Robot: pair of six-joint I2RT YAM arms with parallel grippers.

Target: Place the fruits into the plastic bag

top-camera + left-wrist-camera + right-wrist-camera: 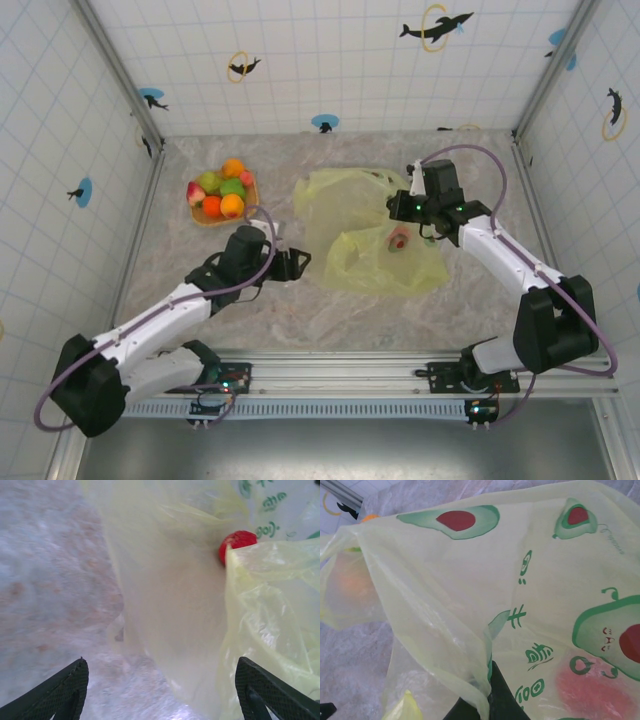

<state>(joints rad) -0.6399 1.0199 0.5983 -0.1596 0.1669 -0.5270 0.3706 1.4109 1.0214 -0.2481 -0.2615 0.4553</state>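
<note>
Yellow-green film is bunched and clamped between the closed fingers of the right gripper [489,700], which holds the far right edge of the plastic bag [365,235] well off the table [224,318]. The left gripper [291,263] sits just beside the bag's left edge with its fingers [62,692] spread wide and nothing between them. One red fruit [237,542] lies inside the bag, showing pinkish through the printed film near the right gripper. The other fruits [222,192] are heaped on a woven tray [201,219] at the far left, well apart from the bag. The bag lies mostly flat, its long axis running from far left to near right. Its opening seems to face left toward the open gripper, though the folds leave that uncertain. The next fruit probably has to come from the tray. The right side should hold the lip high and steady, while the left takes a top fruit, carries it low through the gap, and releases it well inside, clear of loose film.
</note>
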